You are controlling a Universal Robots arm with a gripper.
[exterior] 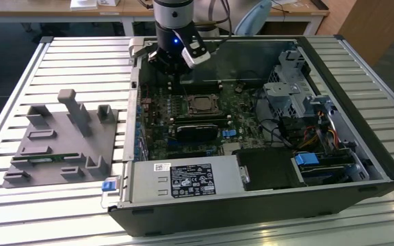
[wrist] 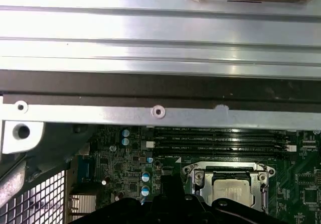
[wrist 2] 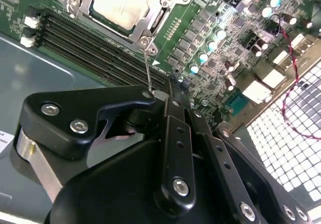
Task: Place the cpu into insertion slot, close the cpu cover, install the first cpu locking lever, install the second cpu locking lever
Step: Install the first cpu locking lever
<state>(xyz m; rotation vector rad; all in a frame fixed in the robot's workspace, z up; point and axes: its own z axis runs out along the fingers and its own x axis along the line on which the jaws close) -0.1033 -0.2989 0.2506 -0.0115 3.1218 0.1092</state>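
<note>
You find the gripper [exterior: 172, 69] hanging low inside the open computer case [exterior: 252, 210], over the back part of the green motherboard [wrist 2: 220, 33] and a little away from the socket, toward the far wall of the case in the exterior view. The gripper is closed, with nothing between its fingers. In the second wrist view the cpu [wrist 2: 120, 3] lies flat in the insertion slot [wrist: 192, 173], its dull silver top facing up, and the cpu cover [wrist 2: 88, 0] appears to lie down around it as a silver frame. From the near corner of the socket a thin metal lever [wrist 2: 147, 68] runs across the long black memory slots [wrist 2: 90, 48] and ends right at the tip of the gripper. You cannot make out whether the two touch. In the first wrist view the cpu sits just beyond the dark body of the gripper, with the memory slots between the socket and the case's metal edge. The black-labelled power supply [exterior: 183, 180] sits at the near end of the case in the exterior view. A grey fixture tray [exterior: 60, 138] rests on the slatted table [exterior: 80, 51] at the exterior view's left, well apart from the arm.
</note>
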